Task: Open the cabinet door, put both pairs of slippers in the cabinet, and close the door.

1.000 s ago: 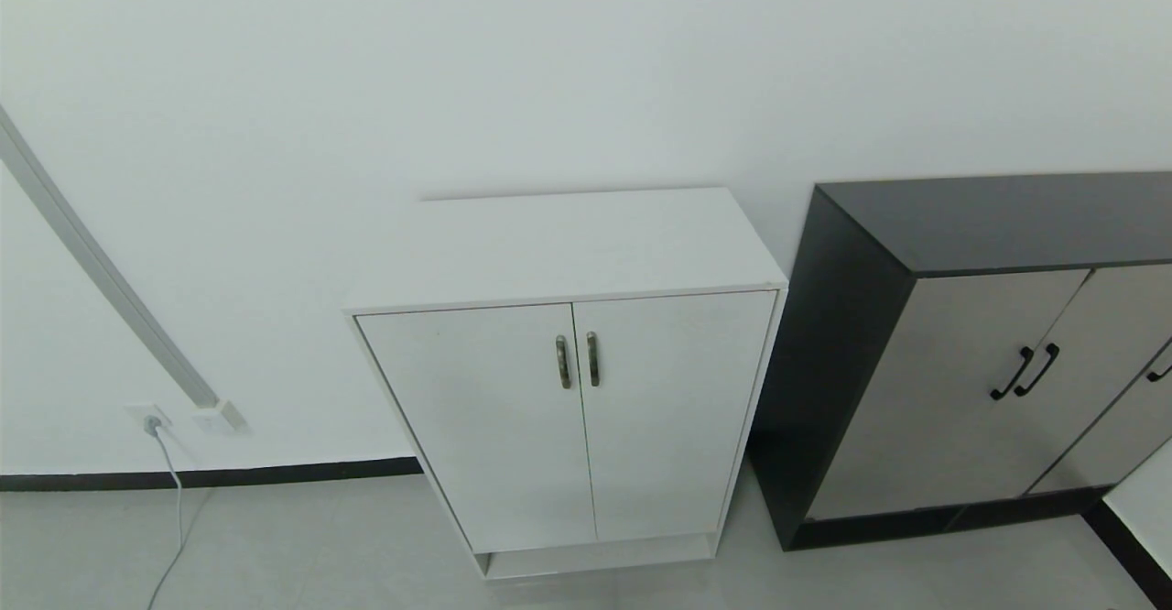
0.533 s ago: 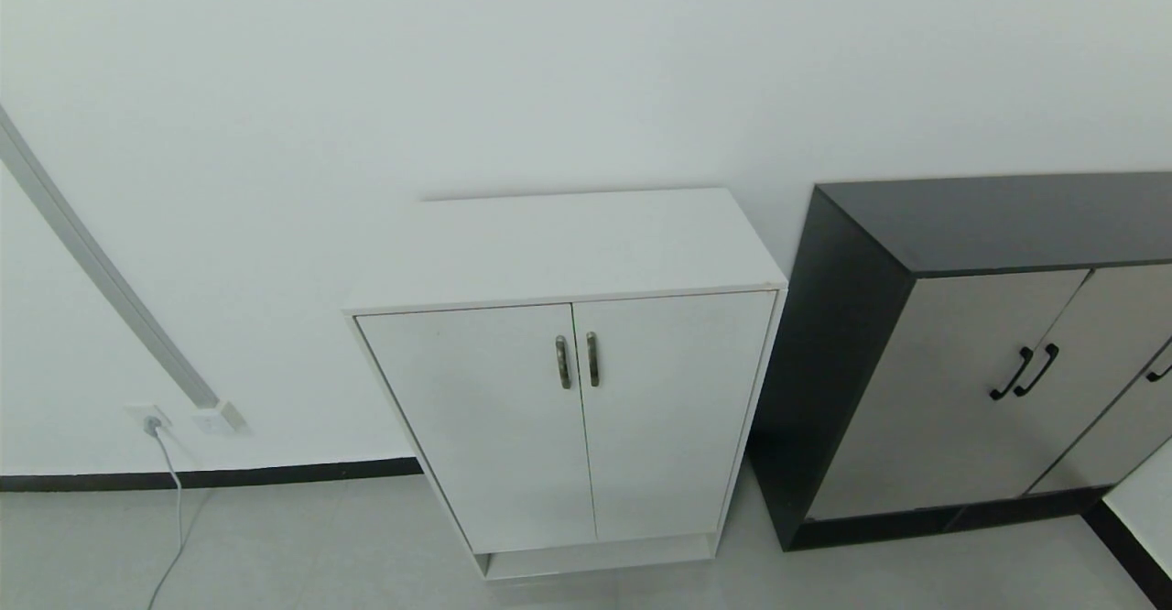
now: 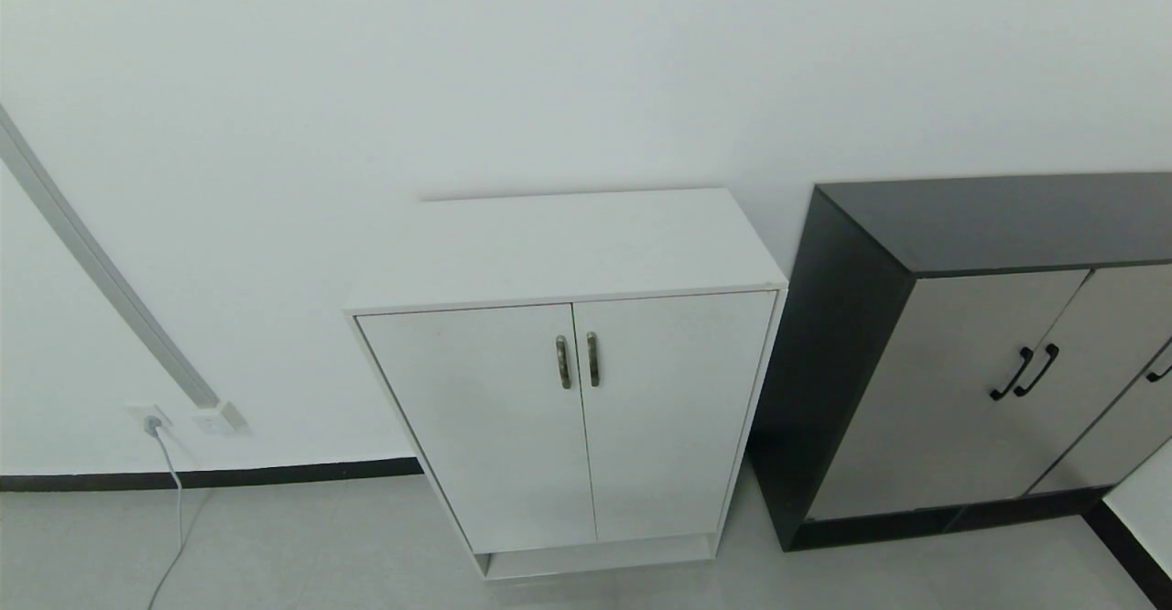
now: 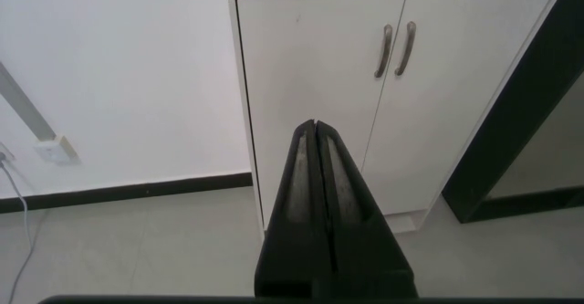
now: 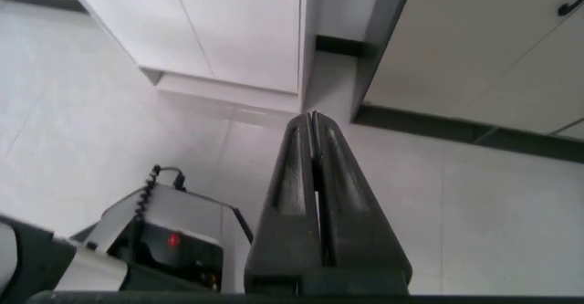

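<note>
Head view: white cabinet [image 3: 568, 253] on the floor [image 3: 320, 546] against the wall [image 3: 549, 70], both doors [image 3: 494, 427] shut, two upright metal handles [image 3: 563, 362] side by side at the middle seam, open gap along the base. Just beside it on the right, black cabinet [image 3: 851, 363], grey doors shut, dark handles. Low on the left, wall socket [image 3: 149, 420] with cable [image 3: 174, 509] plugged in and trailing to the floor; slanted grey conduit [image 3: 92, 262] above.

Left wrist view: left gripper [image 4: 316, 126] clenched, fingers pressed flat together, nothing between them; held above the floor, aimed at the white cabinet's left door, well apart from it.

Right wrist view: right gripper [image 5: 314, 117] likewise clenched and empty, over the floor tiles, pointed toward the meeting of the two cabinets' bases, touching neither.
</note>
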